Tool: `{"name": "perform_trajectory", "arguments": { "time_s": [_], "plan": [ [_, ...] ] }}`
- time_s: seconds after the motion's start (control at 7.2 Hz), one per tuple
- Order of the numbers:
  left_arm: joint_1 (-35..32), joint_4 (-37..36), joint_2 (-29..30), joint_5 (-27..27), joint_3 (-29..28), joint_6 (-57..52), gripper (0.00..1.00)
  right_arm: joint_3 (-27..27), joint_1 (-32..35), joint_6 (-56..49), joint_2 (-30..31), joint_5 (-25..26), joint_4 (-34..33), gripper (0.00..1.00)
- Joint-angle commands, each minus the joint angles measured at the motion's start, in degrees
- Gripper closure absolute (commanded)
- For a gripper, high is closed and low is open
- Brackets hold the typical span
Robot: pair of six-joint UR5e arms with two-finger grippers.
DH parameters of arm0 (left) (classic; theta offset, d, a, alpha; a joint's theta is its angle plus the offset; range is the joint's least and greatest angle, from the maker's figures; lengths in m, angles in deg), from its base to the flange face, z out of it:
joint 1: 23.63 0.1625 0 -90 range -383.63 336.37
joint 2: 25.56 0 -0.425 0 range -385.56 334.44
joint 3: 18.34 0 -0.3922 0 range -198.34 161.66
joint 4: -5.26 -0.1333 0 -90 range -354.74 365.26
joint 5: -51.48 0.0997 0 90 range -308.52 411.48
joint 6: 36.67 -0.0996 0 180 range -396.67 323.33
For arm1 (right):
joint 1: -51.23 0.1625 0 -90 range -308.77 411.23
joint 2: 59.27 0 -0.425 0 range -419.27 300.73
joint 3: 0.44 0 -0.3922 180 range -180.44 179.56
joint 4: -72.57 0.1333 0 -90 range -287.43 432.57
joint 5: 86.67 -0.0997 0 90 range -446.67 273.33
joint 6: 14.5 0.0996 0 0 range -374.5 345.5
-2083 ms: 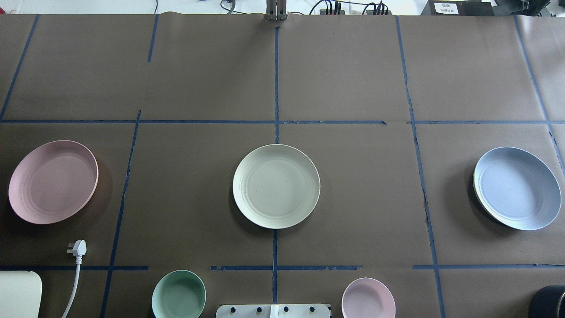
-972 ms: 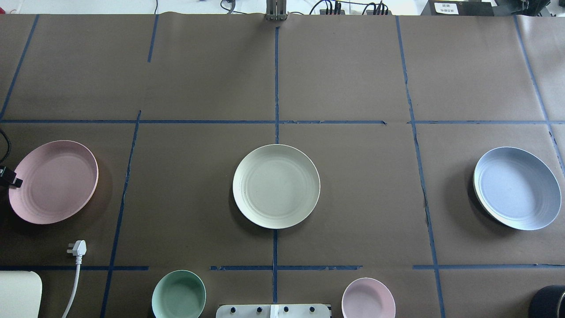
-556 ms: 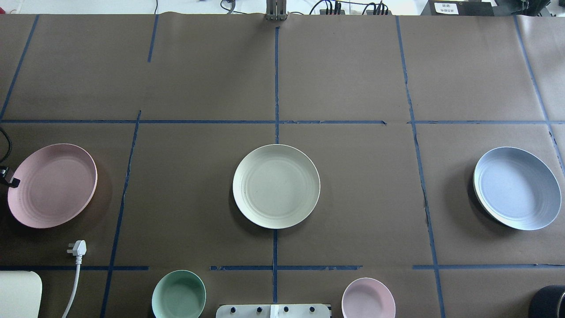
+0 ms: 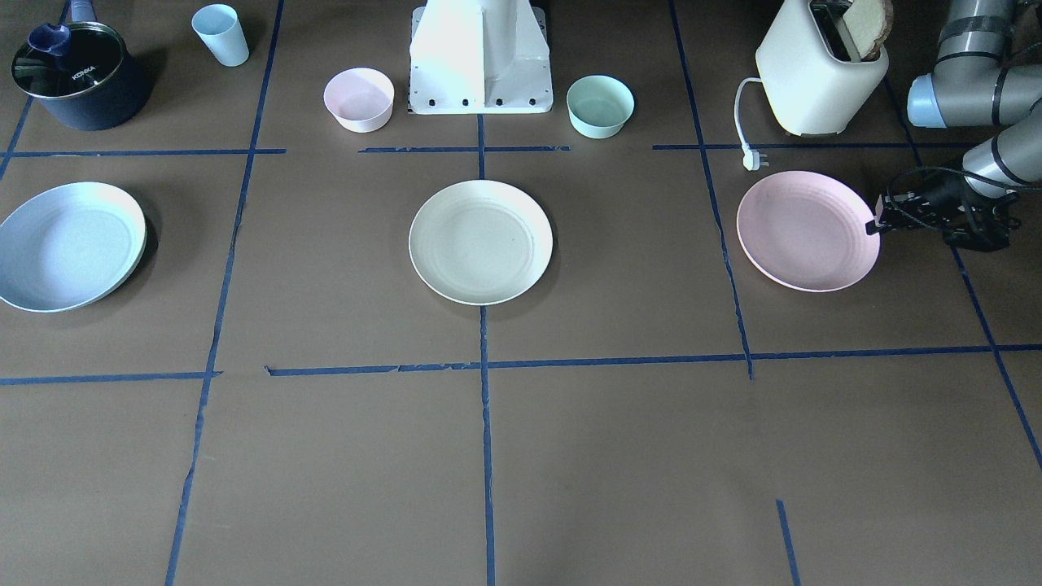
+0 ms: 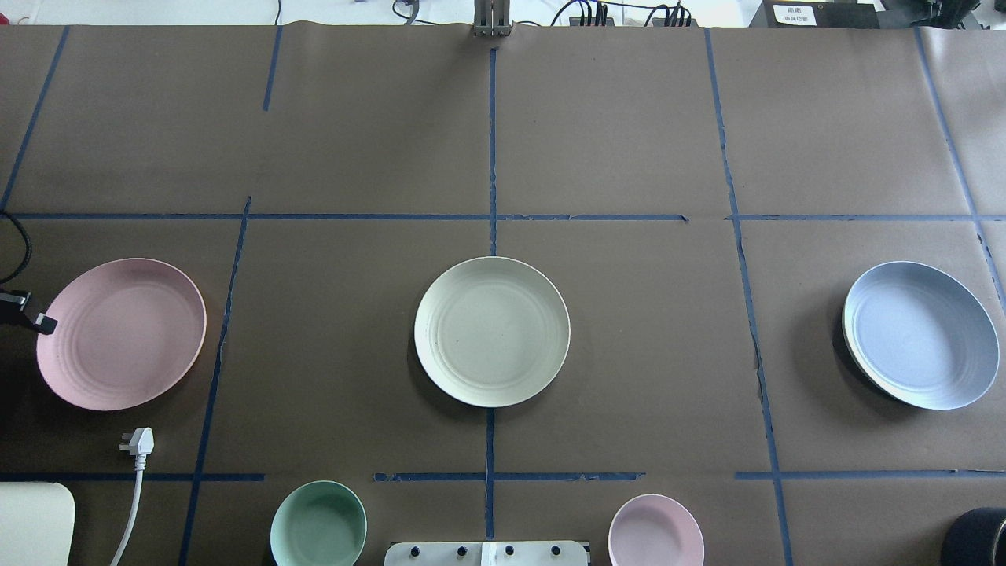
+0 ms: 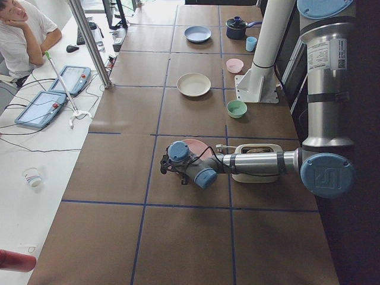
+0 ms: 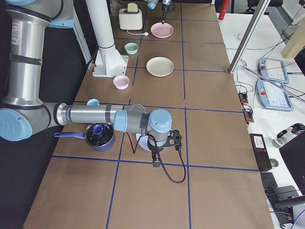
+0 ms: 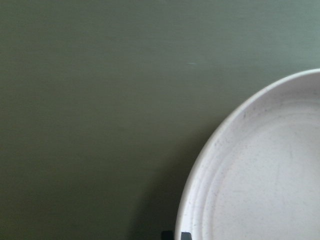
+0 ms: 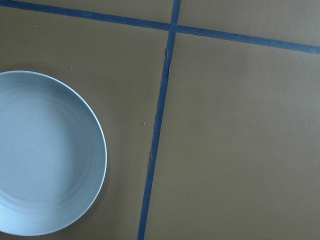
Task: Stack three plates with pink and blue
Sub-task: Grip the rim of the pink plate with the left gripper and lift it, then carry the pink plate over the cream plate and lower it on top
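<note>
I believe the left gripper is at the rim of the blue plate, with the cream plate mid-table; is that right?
Not quite: the front-facing view shows the left gripper at the rim of the pink plate, not the blue plate; the cream plate is indeed mid-table.

A long table (image 5: 629, 118) covered in brown paper is marked into squares by blue tape (image 5: 492, 141). Beside it runs a white bench (image 6: 41, 154) carrying two tablets (image 6: 40, 109). A slanted metal post (image 6: 89, 41) rises at the table's edge. The light is even and soft.
</note>
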Motion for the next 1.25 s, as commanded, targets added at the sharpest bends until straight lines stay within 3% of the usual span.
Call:
{"name": "perform_trajectory", "arguments": {
  "time_s": [0.0, 0.14, 0.28, 0.56, 0.83, 1.11],
  "plan": [
    [-0.09, -0.11, 4.96, -2.64, 3.44, 9.92, 1.00, -0.01, 0.00, 0.00, -0.02, 0.00, 0.00, 0.00],
    [0.70, -0.72, 8.29, -2.55, 5.46, 15.00, 1.00, -0.09, 0.09, 0.00, 0.06, -0.09, 0.00, 0.00],
    [5.67, -0.73, 10.85, -2.11, 8.44, 23.41, 1.00, -0.09, 0.09, 0.00, 0.06, -0.09, 0.00, 0.00],
    [16.83, -4.04, 17.69, 8.12, 12.67, 36.45, 1.00, -0.09, 0.00, 0.09, 0.06, -0.17, -0.09, 0.00],
    [26.93, -15.70, 28.49, 20.60, 12.69, 40.53, 1.00, -0.01, 0.00, 0.09, 0.06, -0.26, -0.09, 0.00],
    [30.40, -16.90, 31.43, 24.17, 11.37, 40.81, 1.00, 0.08, 0.00, 0.09, 0.06, -0.26, -0.09, 0.00]
  ]
}}
